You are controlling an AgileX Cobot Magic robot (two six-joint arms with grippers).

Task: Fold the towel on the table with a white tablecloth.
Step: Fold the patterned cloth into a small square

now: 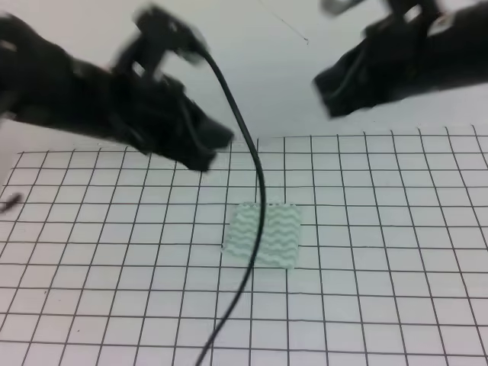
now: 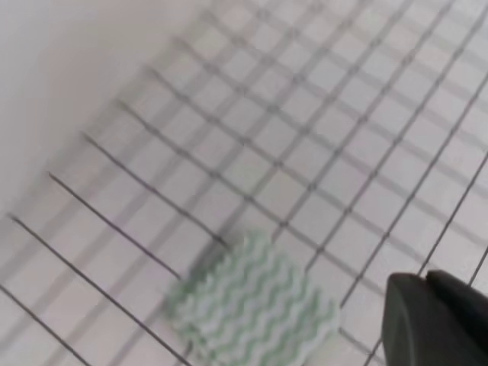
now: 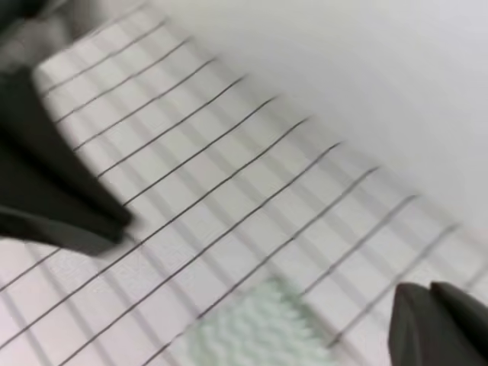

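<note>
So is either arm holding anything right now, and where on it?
Nothing is held. The towel lies on the white tablecloth, apart from the left gripper and right gripper.

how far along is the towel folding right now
The towel lies as a small, compact rectangle on the white tablecloth, so folding looks done or nearly so, though the blur hides any layers. Nothing is in hand: the left hand and right hand are both raised clear of the cloth. What is left is at most a final fold.
</note>
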